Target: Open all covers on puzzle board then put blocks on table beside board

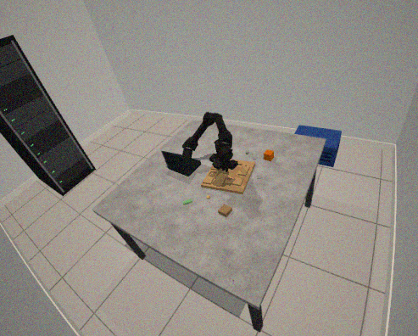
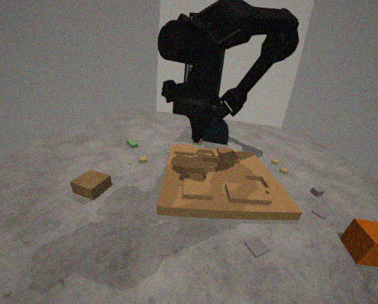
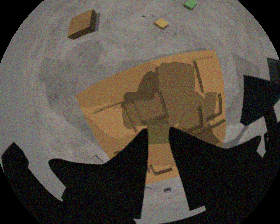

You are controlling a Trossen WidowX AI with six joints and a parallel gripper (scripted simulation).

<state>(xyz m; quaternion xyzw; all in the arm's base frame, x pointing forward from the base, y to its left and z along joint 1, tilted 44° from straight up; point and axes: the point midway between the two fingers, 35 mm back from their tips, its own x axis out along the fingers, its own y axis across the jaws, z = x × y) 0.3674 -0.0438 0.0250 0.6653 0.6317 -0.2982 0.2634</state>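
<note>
The tan puzzle board (image 1: 244, 182) (image 2: 224, 209) (image 3: 103, 113) lies mid-table, with flat covers (image 2: 198, 190) (image 2: 248, 193) on its near half. My gripper (image 1: 225, 167) (image 2: 198, 139) (image 3: 157, 132) hangs just above the board's far edge, the edge nearest the arm's base. It is open, with nothing held between the fingertips. The arm's shadow falls on the far half of the board and hides detail there. A brown block (image 1: 225, 210) (image 2: 90, 183) (image 3: 82, 24) rests on the table apart from the board.
An orange cube (image 1: 269, 154) (image 2: 367, 242) sits off the board towards the blue crate (image 1: 324, 142) on the floor. A green piece (image 1: 187, 202) (image 2: 132, 143) (image 3: 189, 4), small yellow bits (image 2: 142, 159) (image 2: 283, 170) and grey tiles (image 2: 256, 246) (image 2: 317, 191) lie scattered around.
</note>
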